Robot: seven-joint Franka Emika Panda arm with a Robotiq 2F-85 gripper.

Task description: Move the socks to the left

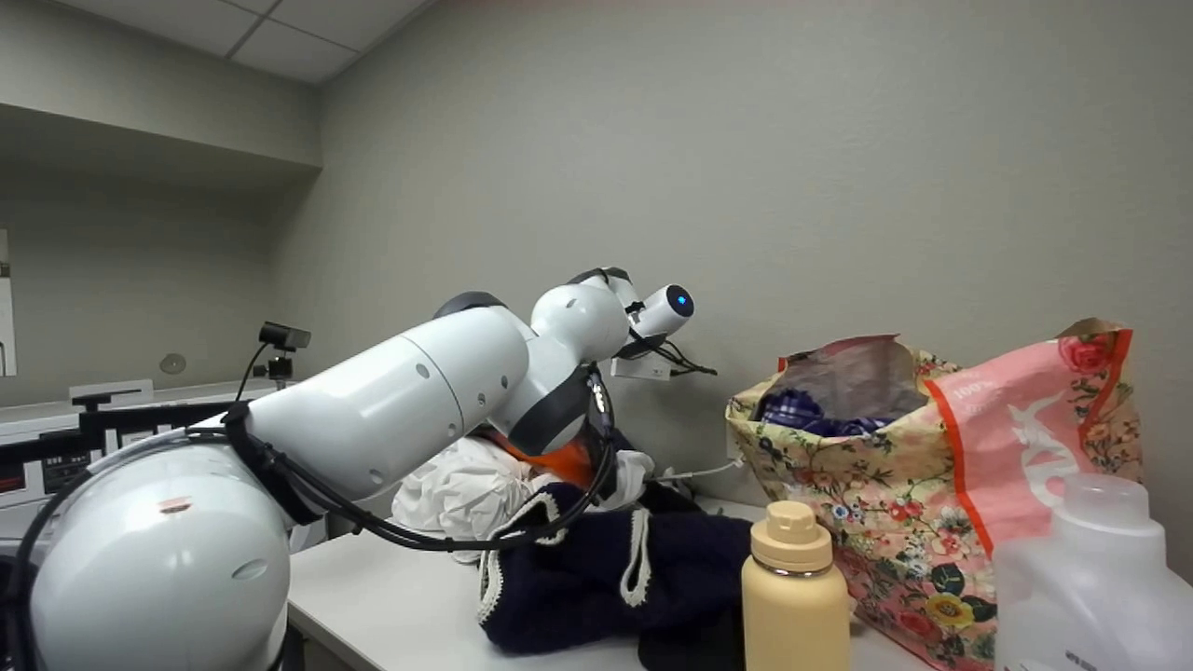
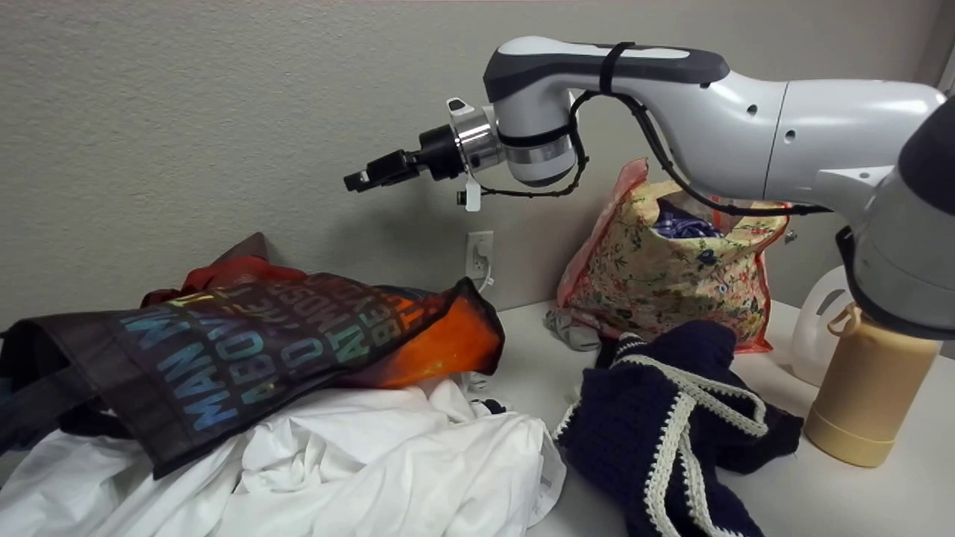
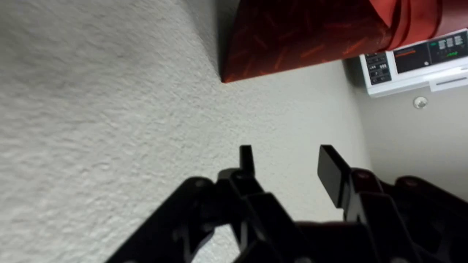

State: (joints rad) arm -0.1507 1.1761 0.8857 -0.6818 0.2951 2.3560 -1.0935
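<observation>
In an exterior view, the gripper (image 2: 357, 181) was held in the air in front of the wall (image 2: 224, 112), pointed toward about 8 o'clock and well above the table (image 2: 843, 500). In the wrist view, its fingers (image 3: 331, 179) were seen to be parted, with only the wall shown in the gap between them.

Which of the cloths were the socks could not be told. From the gripper, a navy knitted cloth (image 2: 619, 429) with cream trim was seen at 4 o'clock, lower down and well apart, heaped in folds on the table; it was shown in both exterior views. Also toward 4 o'clock, but closer in, a crumpled grey cloth (image 2: 573, 332) was seen at the foot of a floral bag (image 2: 671, 276); whether the two touched could not be judged. The gripper was turned away from both cloths.

Between 6 and 7 o'clock, below the gripper, a dark printed bag (image 2: 298, 358) was laid over white fabric (image 2: 388, 470). Toward 4 o'clock, past the navy knitted cloth, a tan bottle (image 2: 869, 388) was stood upright, with a translucent jug (image 1: 1090, 596) near it. In the wrist view, a dark red surface (image 3: 303, 36) was shown at 12 o'clock from the fingers, and white equipment (image 3: 413, 60) with dark panels between 1 and 2 o'clock.
</observation>
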